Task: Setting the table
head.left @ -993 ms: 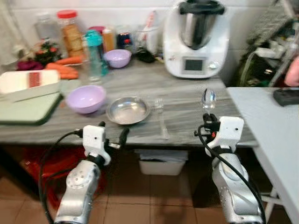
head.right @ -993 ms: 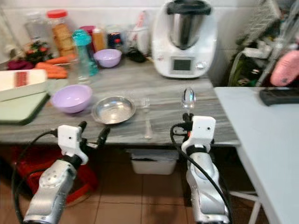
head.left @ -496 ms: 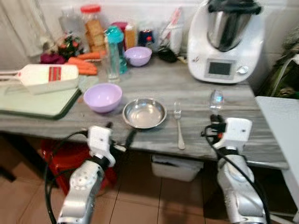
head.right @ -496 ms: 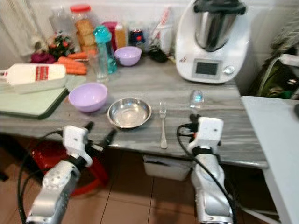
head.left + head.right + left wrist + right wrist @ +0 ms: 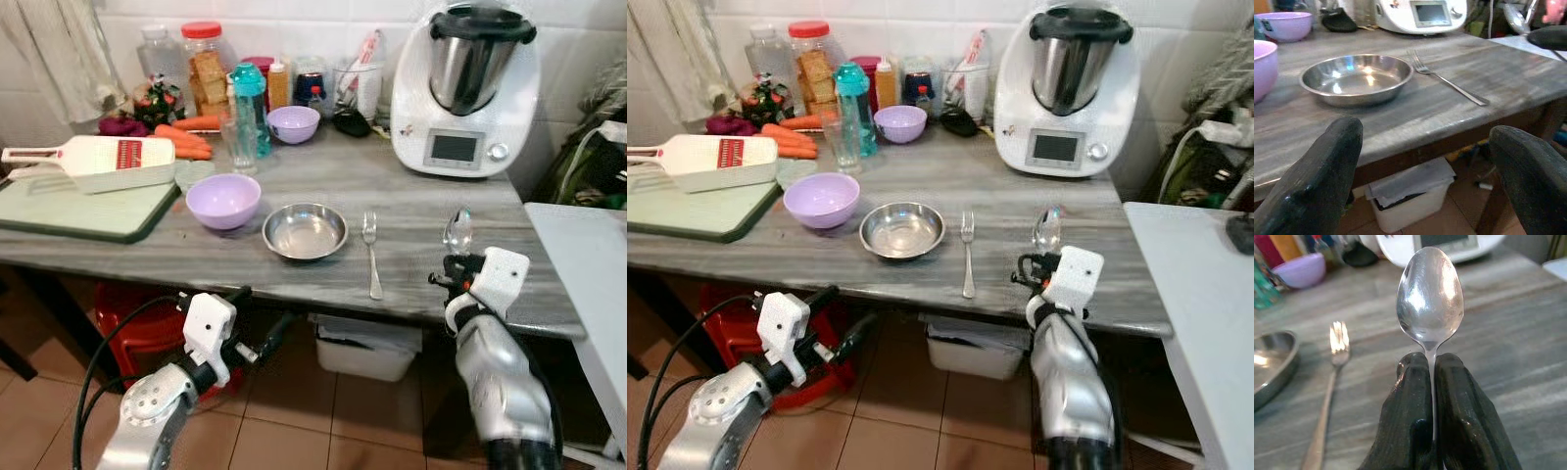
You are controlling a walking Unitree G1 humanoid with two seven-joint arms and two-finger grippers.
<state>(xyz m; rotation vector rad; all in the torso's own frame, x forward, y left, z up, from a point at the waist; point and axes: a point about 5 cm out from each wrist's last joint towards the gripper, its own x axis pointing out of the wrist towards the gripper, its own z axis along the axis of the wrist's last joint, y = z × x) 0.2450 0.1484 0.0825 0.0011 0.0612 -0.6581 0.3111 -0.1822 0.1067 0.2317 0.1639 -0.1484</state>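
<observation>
Since the earlier frame the left gripper (image 5: 257, 329) has dropped lower at lower left, jaws wide and empty. Right gripper (image 5: 453, 272), jaws pinching the polished spoon (image 5: 458, 229) upright by its handle, hovers right of the fork (image 5: 370, 253) and shallow steel dish (image 5: 305, 230) on the grey-grained table (image 5: 421, 201), presumably for placing.

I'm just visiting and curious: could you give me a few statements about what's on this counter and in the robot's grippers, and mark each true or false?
1. The right gripper holds a spoon. True.
2. The fork lies inside the steel bowl. False: it lies on the counter beside the bowl.
3. The left gripper is open and holds nothing. True.
4. The purple bowl by the steel bowl is upside down. False: it stands upright.
</observation>
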